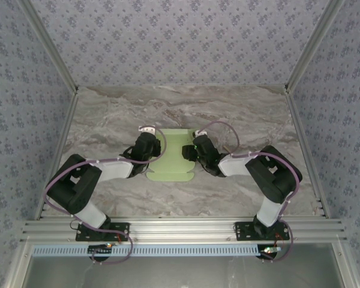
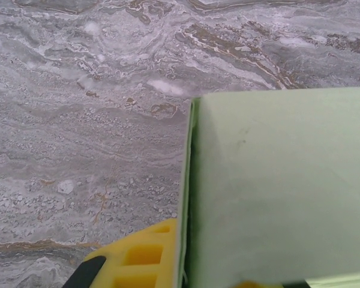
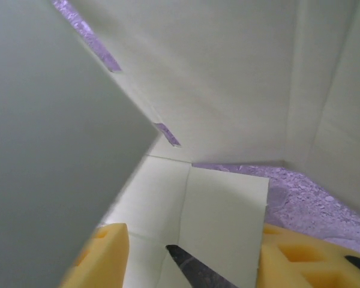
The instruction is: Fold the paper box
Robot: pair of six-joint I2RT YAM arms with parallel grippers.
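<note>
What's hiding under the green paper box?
The grey marbled table shows all around the paper box. The patch right beneath the box is covered by the card, so anything there cannot be seen.

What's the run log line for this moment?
left pincer: shut on pale lime-green card paper box | right pincer: open around a box flap | box: partly folded, on grey marble table

Your grey, brown-veined marble-pattern tabletop (image 1: 108, 114) is evenly lit. Blue-grey floral-print walls (image 1: 180, 36) close it on three sides; a silver aluminium rail (image 1: 180, 228) runs along the near edge.
</note>
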